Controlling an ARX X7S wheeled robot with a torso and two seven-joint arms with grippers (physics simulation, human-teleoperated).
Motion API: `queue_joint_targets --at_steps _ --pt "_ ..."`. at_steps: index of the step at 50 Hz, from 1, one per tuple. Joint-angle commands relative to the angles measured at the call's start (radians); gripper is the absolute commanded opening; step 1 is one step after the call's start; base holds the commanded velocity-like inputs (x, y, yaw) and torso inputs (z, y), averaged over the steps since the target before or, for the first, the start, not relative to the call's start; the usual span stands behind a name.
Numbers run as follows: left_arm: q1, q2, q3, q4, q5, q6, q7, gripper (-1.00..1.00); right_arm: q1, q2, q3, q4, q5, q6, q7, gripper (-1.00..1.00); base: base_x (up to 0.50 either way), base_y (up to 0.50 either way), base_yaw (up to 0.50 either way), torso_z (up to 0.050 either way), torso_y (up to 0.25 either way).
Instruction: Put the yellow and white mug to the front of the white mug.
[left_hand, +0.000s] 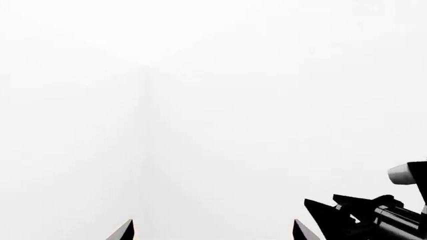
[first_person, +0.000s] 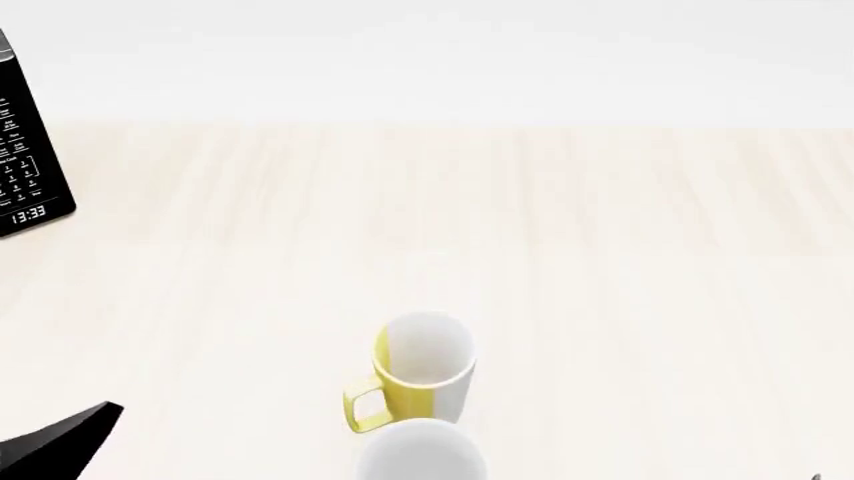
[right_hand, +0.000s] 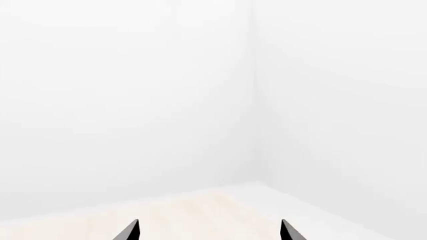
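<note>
The yellow and white mug (first_person: 424, 372) stands upright on the pale wooden table (first_person: 601, 260), near the front middle of the head view, its yellow handle pointing to the front left. Right in front of it, at the bottom edge, only the rim of the white mug (first_person: 420, 452) shows. My left gripper (left_hand: 212, 231) is open and empty and faces a blank white wall. My right gripper (right_hand: 210, 231) is open and empty, with only white walls and a strip of table before it. Neither mug shows in the wrist views.
A black microwave (first_person: 30, 170) with a lit clock stands at the left edge of the table. A dark part of my left arm (first_person: 54, 440) shows at the lower left. My right arm (left_hand: 380, 212) shows in the left wrist view.
</note>
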Motion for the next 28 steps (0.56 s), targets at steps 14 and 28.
queue_joint_targets --at_steps 14,28 --pt "0.206 0.131 -0.130 0.179 0.096 0.142 -0.247 1.00 -0.044 0.006 -0.043 -0.093 -0.100 -0.005 0.012 1.00 0.00 0.00 0.00 0.000 0.000" --pt "0.275 0.206 -0.182 0.235 0.146 0.213 -0.328 1.00 -0.082 -0.003 -0.060 -0.137 -0.202 -0.044 0.031 1.00 0.00 0.00 0.00 0.000 0.000"
